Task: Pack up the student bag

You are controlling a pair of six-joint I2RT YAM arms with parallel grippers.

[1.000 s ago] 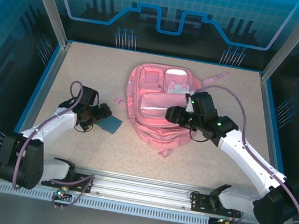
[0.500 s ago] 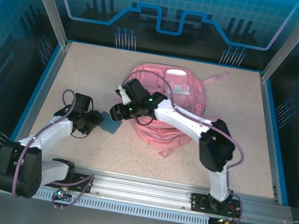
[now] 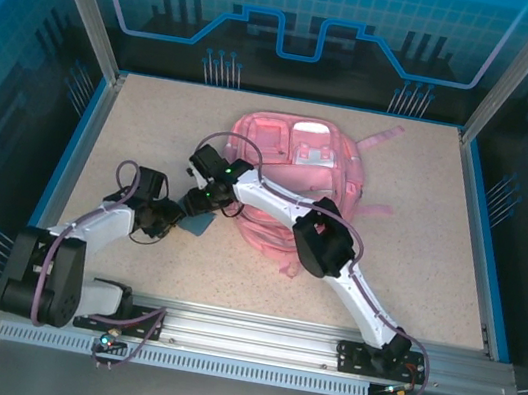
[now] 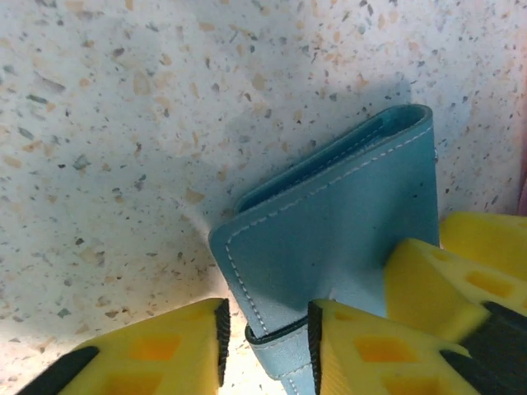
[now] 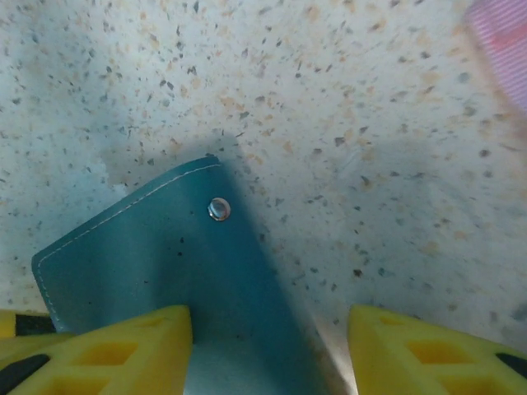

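Student bag (image 3: 298, 147), pink soft fabric backpack with pale patches: flat at back centre of speckled beige tabletop (image 3: 394, 270), unheld.

Changed within the last second: right arm gone from over the bag's pockets, swung across to the left, now stretched above the bag's near-left part. Right gripper (image 3: 196, 206) down at flat teal stitched wallet with a metal snap stud (image 3: 202, 226), just beside the student bag's left edge. Left gripper (image 3: 176, 216) at much the same spot as before, jaws drawn in from wide to narrow.

Left wrist view: jaws either side of the wallet's near corner, one side touching, sliver of tabletop showing beside the other. Cannot tell whether the pinch is complete.

Right wrist view: jaws apart, straddling the wallet's end, nothing clamped.

Reading: packing not begun. Both arms committed to the wallet, probably for a two-arm lift or handover. Bag's main opening not discernible from above.

Pose: left arm folded low, elbow out, wrist pointing right. Right arm reaching far left from its base, elbow above the bag's front edge, wrist pitched down.
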